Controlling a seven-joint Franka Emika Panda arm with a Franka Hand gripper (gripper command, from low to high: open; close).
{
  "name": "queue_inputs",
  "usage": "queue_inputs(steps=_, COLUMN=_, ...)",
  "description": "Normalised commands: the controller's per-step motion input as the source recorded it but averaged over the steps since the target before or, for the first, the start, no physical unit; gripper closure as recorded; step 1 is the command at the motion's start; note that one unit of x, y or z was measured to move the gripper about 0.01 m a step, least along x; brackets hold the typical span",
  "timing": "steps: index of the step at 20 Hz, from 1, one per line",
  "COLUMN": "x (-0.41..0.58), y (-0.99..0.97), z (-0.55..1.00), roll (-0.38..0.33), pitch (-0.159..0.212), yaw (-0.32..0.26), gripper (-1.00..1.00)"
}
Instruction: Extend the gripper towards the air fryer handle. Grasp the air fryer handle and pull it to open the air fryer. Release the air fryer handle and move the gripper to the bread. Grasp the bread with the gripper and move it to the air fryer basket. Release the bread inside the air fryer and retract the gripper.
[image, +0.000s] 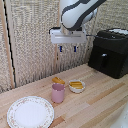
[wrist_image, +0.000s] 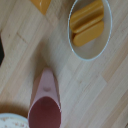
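In the exterior view my gripper (image: 68, 49) hangs high over the wooden table, open, with nothing between its dark fingers. The black air fryer (image: 111, 50) stands at the exterior view's right. The air fryer handle (image: 103, 61) juts from the front panel of the air fryer basket (image: 101, 66), which sits flush in the body. The gripper is well clear of the handle, toward the exterior view's left. The golden bread (image: 58, 80) (wrist_image: 41, 4) lies on the table below the gripper, just behind a pink cup (image: 58, 93). A dark fingertip shows at the wrist view's left edge.
The pink cup (wrist_image: 46, 102) stands upright. A small white bowl (image: 76, 86) (wrist_image: 90, 28) of yellow strips sits beside the bread. A patterned plate (image: 30, 111) (wrist_image: 9, 121) lies near the front. A woven screen backs the table (image: 100, 100).
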Motion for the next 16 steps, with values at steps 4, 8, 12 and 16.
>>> queue_inputs(steps=4, x=0.0, y=0.01, z=0.0, roll=-0.375, pitch=-0.181, yaw=-0.006, gripper=-1.0)
queue_inputs(steps=8, x=-0.001, y=0.0, z=0.0, roll=-0.375, pitch=-0.178, yaw=-0.067, gripper=-1.0)
queue_inputs(steps=12, x=-0.004, y=-0.04, z=-0.04, roll=-0.375, pitch=-0.136, yaw=-0.112, gripper=-1.0)
queue_inputs(steps=16, x=0.0, y=-0.07, z=-0.16, roll=-0.373, pitch=-0.069, yaw=-0.17, gripper=-1.0)
